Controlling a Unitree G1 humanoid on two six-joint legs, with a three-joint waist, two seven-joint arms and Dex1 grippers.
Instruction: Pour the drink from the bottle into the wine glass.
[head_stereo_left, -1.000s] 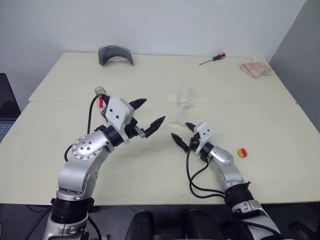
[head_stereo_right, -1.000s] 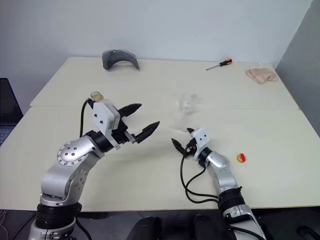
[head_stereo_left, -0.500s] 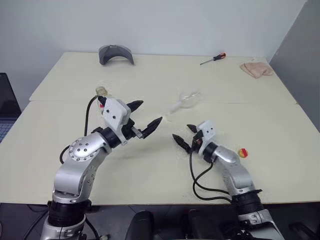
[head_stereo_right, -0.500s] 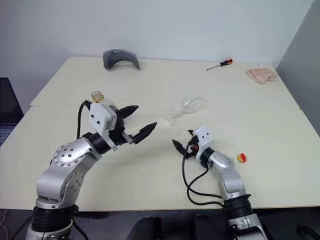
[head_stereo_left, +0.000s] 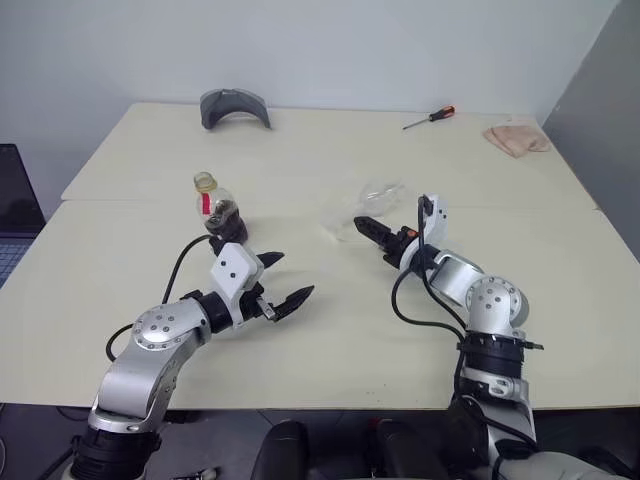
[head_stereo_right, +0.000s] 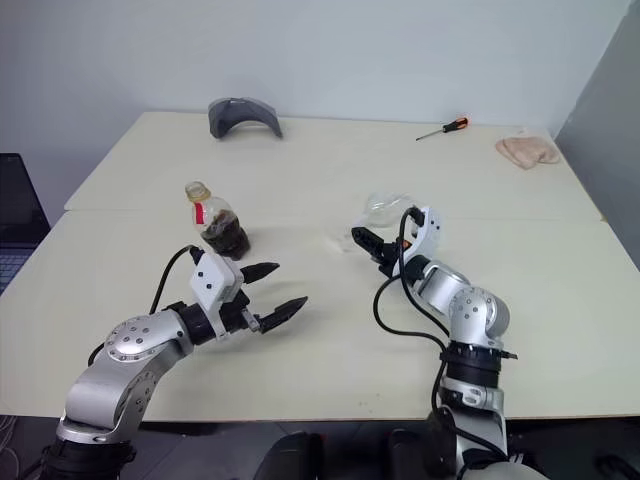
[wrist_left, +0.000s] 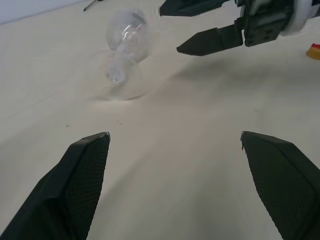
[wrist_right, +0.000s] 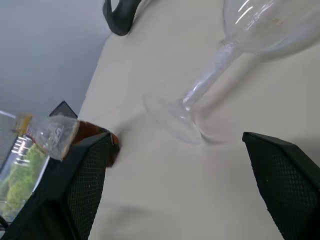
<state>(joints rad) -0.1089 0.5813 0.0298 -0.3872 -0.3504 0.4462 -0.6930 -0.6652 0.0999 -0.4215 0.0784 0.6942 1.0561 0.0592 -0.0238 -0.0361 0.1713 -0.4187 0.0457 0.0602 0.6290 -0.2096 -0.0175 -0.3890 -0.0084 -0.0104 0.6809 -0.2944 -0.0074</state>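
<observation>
The wine glass (head_stereo_right: 385, 208), rolling a second ago, now lies tipped on its side near the middle of the counter (head_stereo_left: 300, 160). The left arm has sunk, uncovering the bottle (head_stereo_left: 219, 213) of dark drink (head_stereo_right: 226, 238) standing upright left of centre. The right arm has risen and rolled.

The cream counter stands against a white wall; a grey curved piece (head_stereo_left: 234, 105), a screwdriver (head_stereo_left: 428, 118) and a cloth (head_stereo_left: 515, 138) lie along its far edge.

The left end effector (head_stereo_left: 279, 279) is spread wide, holding nothing, in front of the bottle. The right end effector (head_stereo_right: 385, 236) is also wide open and empty, just beside the fallen glass.
</observation>
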